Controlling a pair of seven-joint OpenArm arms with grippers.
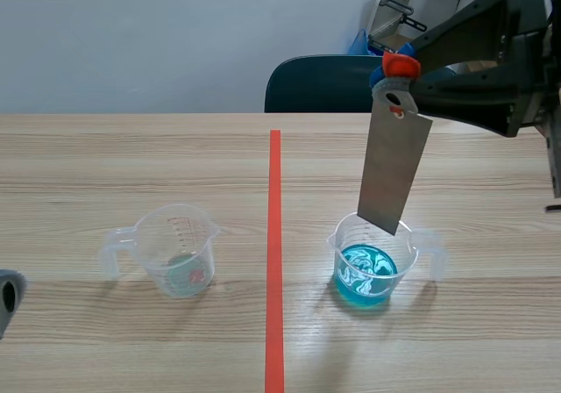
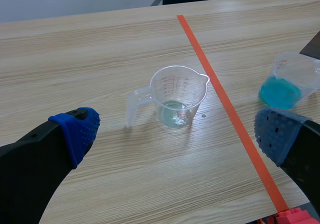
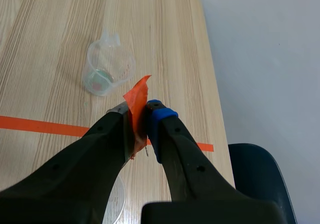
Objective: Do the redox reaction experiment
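— Where do we find the metal strip [image 1: 394, 169]?

— In the right half of the scene view, above centre. It hangs tilted, top end toward the upper right. The right gripper [image 1: 399, 70] pinches that end, where an orange tab [image 1: 401, 63] is stuck on. In the right wrist view we see the same gripper [image 3: 138, 113] with its fingers pressed narrow on the orange tab [image 3: 137, 96], which sticks up between the pads.

— And the bottom end?

— Its lower corner sits at the rim of the blue-liquid beaker [image 1: 375, 266], lower right of centre. We see it above the liquid, not dipped in; whether it touches the rim we cannot tell.

— The other beaker?

— The clear beaker [image 1: 178, 251] stands lower left of centre, across the red tape line [image 1: 274, 261] from the blue one and well apart from it. We see only a little pale liquid at its bottom.

— And the left arm?

— Only a grey tip of the left gripper [image 1: 7, 298] shows at the scene's lower left edge. Its wrist view shows the left gripper [image 2: 176, 131] spread wide, holding nothing, with the clear beaker [image 2: 177, 96] ahead between the fingers and the blue-liquid beaker [image 2: 287, 84] beyond the tape line.

— Anything further out?

— The wooden table [image 1: 131, 165], and a dark chair [image 1: 320, 84] behind its far edge, top centre.
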